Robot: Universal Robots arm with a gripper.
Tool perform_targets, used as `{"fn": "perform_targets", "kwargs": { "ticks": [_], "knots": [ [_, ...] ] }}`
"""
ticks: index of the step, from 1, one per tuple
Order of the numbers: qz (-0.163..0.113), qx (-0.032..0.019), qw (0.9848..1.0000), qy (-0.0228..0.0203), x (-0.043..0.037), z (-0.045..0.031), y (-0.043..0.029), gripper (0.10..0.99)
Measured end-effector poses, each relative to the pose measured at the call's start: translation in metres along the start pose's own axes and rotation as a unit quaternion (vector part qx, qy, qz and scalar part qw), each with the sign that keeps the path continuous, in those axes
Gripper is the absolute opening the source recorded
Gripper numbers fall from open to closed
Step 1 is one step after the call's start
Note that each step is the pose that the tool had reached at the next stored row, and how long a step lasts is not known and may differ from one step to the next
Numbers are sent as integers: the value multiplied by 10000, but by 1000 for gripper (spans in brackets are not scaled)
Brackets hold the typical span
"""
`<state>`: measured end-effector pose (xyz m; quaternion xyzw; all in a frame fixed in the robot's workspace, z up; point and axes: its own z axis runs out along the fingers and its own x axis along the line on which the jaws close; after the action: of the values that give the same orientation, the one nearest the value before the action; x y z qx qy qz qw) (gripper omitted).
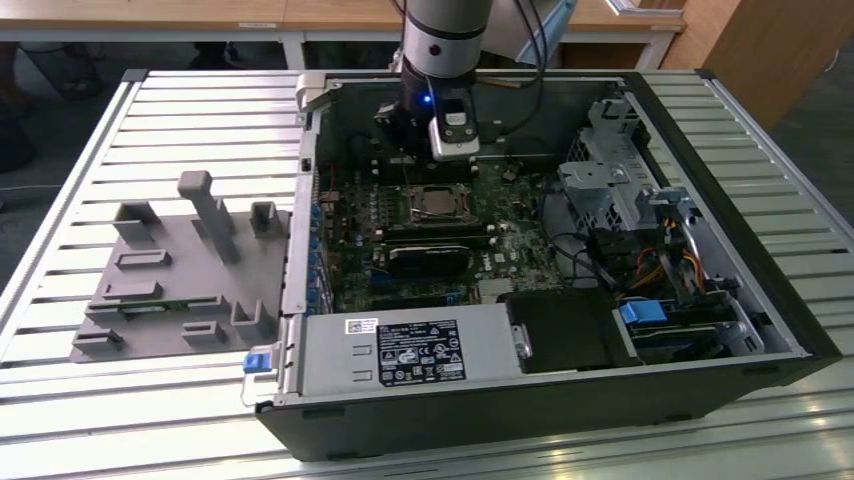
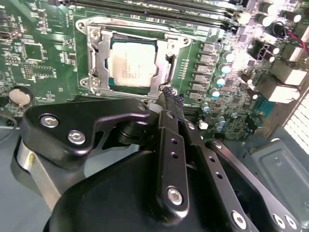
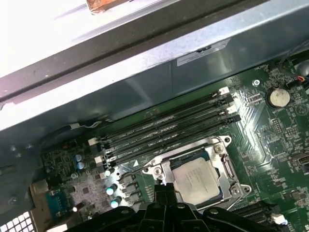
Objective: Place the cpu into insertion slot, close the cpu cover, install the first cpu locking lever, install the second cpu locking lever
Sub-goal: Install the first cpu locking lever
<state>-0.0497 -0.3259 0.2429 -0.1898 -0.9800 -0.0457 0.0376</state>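
Note:
The cpu point(image 2: 131, 65) lies flat in the insertion slot point(image 2: 161, 87), its pale metal top facing up; it is also seen in the first wrist view point(image 3: 197, 180) and the exterior view point(image 1: 434, 203). The silvery cpu cover point(image 2: 99, 58) lies down around the chip, framing it. A thin metal lever rod point(image 2: 140, 26) runs along one side of the frame. My gripper point(image 2: 170, 99) hovers just beside the socket's edge, shut with its black fingertips pressed together and nothing between them. In the exterior view the gripper point(image 1: 449, 168) hangs inside the open computer case, just behind the socket.
Long black memory slots point(image 3: 164, 130) run beside the socket. A black card point(image 1: 427, 262), the power supply point(image 1: 407, 350) and a metal drive cage point(image 1: 607, 190) crowd the case. The case wall point(image 3: 145, 82) rises close by. A grey fixture point(image 1: 174, 270) sits on the slatted table.

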Motion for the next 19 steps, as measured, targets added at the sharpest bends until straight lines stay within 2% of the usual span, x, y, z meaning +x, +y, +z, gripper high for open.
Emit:
{"fn": "perform_targets", "kwargs": {
  "ticks": [2, 4, 5, 9, 15, 19],
  "knots": [
    [-39, -30, 10000, -63, 1, 0, 0, 106],
    [-138, -119, 9995, -239, 6, 1, -2, 106],
    [-178, -126, 9995, -243, 5, 0, -2, 106],
    [-505, -122, 9984, -208, 6, 1, -2, 106],
    [-1001, -90, 9948, -164, 5, 5, -3, 106],
    [-1197, -83, 9926, -163, 5, 5, -3, 106]
  ]
}}
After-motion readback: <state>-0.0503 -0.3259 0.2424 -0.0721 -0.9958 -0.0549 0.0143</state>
